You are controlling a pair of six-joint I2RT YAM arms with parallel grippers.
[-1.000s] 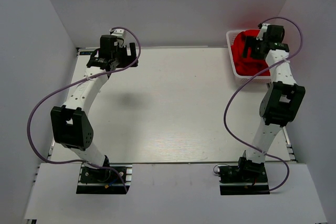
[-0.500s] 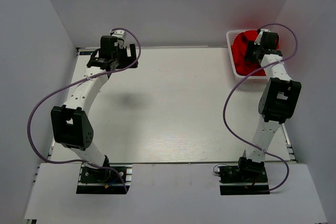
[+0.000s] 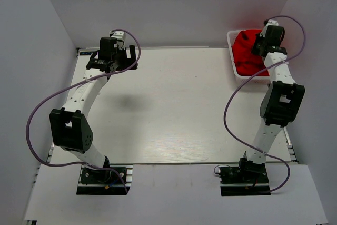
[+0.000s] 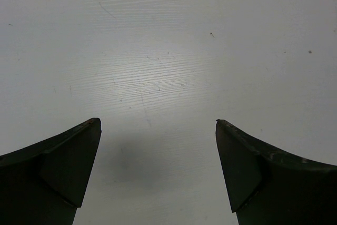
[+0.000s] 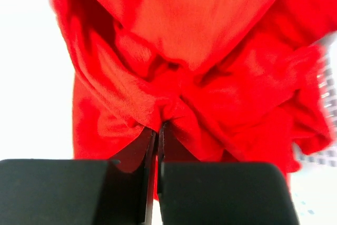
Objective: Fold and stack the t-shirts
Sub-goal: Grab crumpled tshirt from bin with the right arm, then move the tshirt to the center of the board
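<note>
A heap of bright red t-shirts (image 3: 246, 52) fills the white mesh basket (image 3: 230, 39) at the table's back right corner. My right gripper (image 3: 261, 45) hangs over that heap. In the right wrist view its jaws are pressed together on a bunched fold of a red t-shirt (image 5: 174, 56), and the gripper (image 5: 158, 125) is shut on the cloth. My left gripper (image 3: 111, 62) is at the back left of the table, and in the left wrist view the gripper (image 4: 158, 125) stands wide open over bare white tabletop with nothing between the fingers (image 4: 79, 146).
Grey walls close in the table at the back and both sides. The basket's mesh wall (image 5: 329, 93) shows at the right edge of the right wrist view. Purple cables loop from both arms.
My right gripper dipped into the basket, closed on the red cloth and has risen slightly. The left arm has barely moved.
</note>
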